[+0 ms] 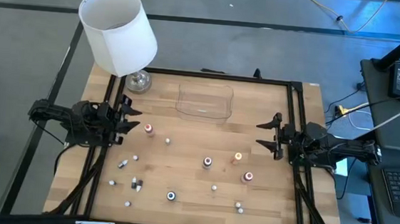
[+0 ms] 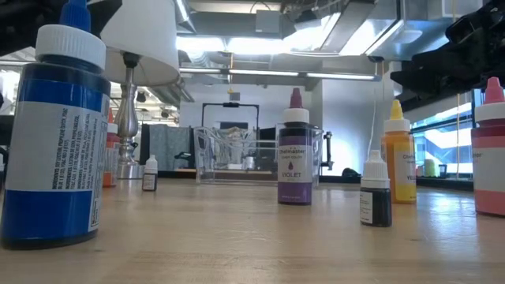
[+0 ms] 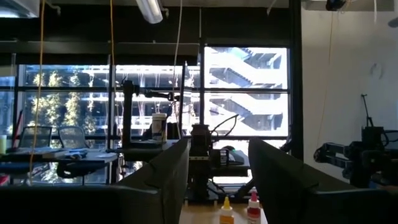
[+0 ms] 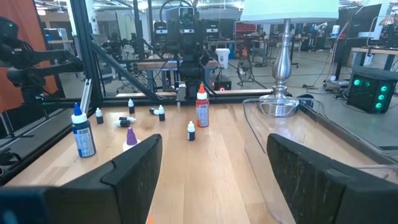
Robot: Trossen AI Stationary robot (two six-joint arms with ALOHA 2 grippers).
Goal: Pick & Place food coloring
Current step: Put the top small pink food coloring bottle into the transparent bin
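Observation:
Several tiny food coloring bottles stand or lie scattered on the wooden table: a red-orange one point(image 1: 148, 129), a violet one point(image 1: 207, 162), an orange one point(image 1: 238, 157), a red one point(image 1: 248, 176), a blue one point(image 1: 171, 195) and small whitish ones such as point(image 1: 168, 141). In the low view the blue bottle point(image 2: 51, 134) is nearest, with the violet one point(image 2: 294, 158) behind it. My left gripper point(image 1: 134, 118) hovers open at the table's left edge. My right gripper point(image 1: 261, 134) hovers open at the right edge. Nothing lies between either pair of fingers.
A deep clear bin point(image 1: 204, 101) sits at the far middle of the table. A white-shaded lamp point(image 1: 118, 30) on a metal base point(image 1: 138, 82) stands at the far left corner. A black frame point(image 1: 293, 105) borders the table. Bare wood lies between the bin and the bottles.

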